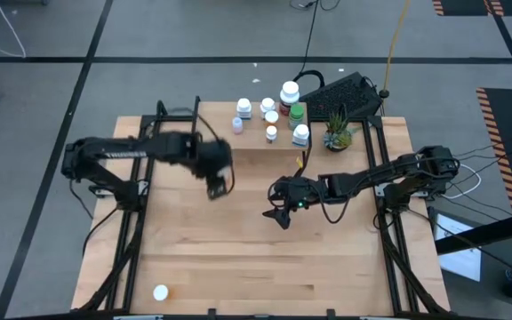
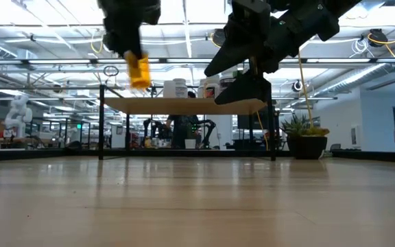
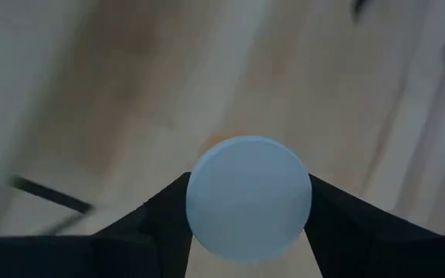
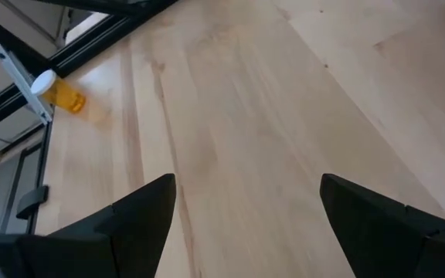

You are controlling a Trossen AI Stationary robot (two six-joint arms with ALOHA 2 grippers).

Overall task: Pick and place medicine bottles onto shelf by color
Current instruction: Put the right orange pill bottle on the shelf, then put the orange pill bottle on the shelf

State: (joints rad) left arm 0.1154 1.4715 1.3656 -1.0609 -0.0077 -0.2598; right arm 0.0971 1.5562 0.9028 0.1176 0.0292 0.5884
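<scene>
An orange bottle (image 2: 140,71) with a white cap (image 3: 249,198) is pinched in the left tool (image 1: 217,184), up in the air above the table (image 1: 238,258). The shelf (image 1: 265,153) sits at about two o'clock from it, with more bottles (image 1: 278,111) on it. The right tool (image 1: 280,213) hangs at three o'clock, fingers spread and holding nothing. Another orange bottle (image 4: 60,93) lies alone near a table corner.

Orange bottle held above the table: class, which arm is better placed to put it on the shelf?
Left. Its gripper is already shut on the orange bottle near the shelf; the right gripper is open.
</scene>
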